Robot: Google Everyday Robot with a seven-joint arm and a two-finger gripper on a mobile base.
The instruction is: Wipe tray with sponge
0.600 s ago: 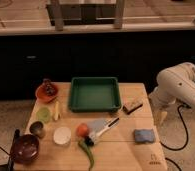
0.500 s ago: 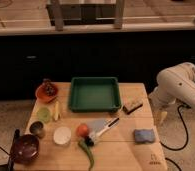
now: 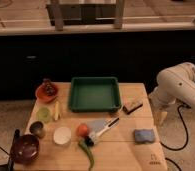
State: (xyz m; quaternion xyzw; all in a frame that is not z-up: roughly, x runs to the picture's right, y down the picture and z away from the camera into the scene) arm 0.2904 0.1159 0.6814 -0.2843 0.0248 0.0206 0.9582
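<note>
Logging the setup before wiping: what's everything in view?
dark green rectangular plastic tray: one, green, centre back
soft blue rectangular sponge: one, blue, front right
yellow-tan block, dark top: one, tan, right of tray
orange-red bowl: one, orange-red, left of tray
pale green cup: one, green, left
yellow stick-shaped item: one, yellow, beside green cup
metal cup: one, grey, front left
white round dish: one, white, front left
dark maroon bowl: one, maroon, front-left corner
red-orange round fruit: one, red-orange, front centre
long green vegetable: one, green, front edge
grey black-handled utensil: one, grey, front centre
gripper: one, pale, open, on white arm right of wooden table
</note>
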